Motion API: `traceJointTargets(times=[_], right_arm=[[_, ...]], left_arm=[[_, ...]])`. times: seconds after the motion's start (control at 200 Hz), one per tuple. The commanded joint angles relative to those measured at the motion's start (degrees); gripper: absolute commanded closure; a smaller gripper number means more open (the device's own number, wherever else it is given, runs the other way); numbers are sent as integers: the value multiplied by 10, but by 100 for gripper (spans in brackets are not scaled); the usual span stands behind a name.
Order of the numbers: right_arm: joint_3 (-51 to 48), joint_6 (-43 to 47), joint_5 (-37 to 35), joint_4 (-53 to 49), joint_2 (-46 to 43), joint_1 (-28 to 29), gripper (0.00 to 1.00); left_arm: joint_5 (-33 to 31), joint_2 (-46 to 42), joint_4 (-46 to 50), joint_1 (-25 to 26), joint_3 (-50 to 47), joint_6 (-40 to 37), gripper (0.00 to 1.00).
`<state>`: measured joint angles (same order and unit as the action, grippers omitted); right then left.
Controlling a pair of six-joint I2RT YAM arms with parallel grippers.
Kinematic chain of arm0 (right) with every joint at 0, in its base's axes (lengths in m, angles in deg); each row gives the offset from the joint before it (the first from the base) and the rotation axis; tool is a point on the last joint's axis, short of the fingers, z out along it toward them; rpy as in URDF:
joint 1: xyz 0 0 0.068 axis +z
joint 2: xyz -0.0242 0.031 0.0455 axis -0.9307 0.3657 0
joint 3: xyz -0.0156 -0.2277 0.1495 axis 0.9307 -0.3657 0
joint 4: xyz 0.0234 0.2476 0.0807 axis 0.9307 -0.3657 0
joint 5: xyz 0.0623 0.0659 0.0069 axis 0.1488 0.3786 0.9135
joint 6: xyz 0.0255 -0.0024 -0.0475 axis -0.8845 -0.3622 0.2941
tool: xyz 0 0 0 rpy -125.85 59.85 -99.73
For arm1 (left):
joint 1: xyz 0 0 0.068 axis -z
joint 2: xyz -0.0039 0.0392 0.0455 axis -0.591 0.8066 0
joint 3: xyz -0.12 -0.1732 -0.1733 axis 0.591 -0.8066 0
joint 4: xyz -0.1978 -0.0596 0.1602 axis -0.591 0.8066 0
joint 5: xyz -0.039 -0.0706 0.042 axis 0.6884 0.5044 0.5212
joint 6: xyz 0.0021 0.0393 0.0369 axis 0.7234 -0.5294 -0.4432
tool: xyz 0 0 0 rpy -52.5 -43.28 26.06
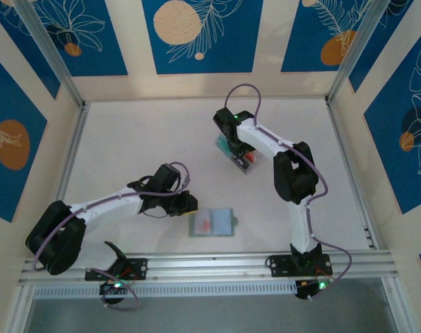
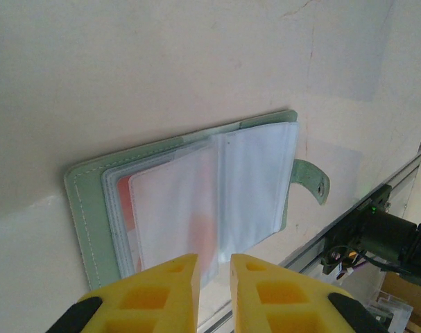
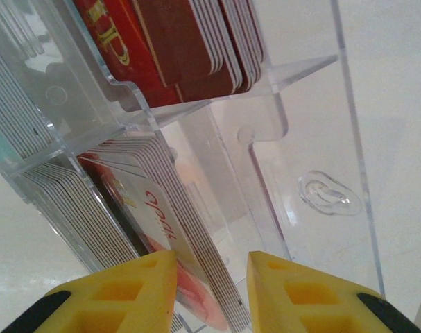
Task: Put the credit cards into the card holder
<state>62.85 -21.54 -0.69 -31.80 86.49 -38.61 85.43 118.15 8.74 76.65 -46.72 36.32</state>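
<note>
Open card holder (image 2: pixel 85 201) lies mid-frame, just above left pincer (image 2: pixel 213 267), tips barely parted, empty; right pincer (image 3: pixel 210 267) spread astride white credit cards (image 3: pixel 155 201) in clear box (image 3: pixel 314 139).

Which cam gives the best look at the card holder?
Left wrist: the card holder lies open close up, clear sleeves, snap tab and a reddish card inside visible. Top external shows it small, flat on the table beside the left gripper.
</note>
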Motion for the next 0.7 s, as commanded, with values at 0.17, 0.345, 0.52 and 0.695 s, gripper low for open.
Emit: traceJointTargets(times=[0.17, 0.345, 0.52, 0.695], right_arm=[[26, 9, -21, -16, -12, -8, 68], [29, 15, -8, -13, -12, -12, 74], [33, 20, 3, -13, -11, -12, 80], [39, 23, 8, -17, -12, -12, 85]], left_arm=[[-3, 1, -3, 6, -7, -1, 81], [-3, 1, -2, 5, -7, 0, 81], [-4, 2, -1, 5, -6, -1, 81], [-4, 2, -1, 5, -6, 0, 82]])
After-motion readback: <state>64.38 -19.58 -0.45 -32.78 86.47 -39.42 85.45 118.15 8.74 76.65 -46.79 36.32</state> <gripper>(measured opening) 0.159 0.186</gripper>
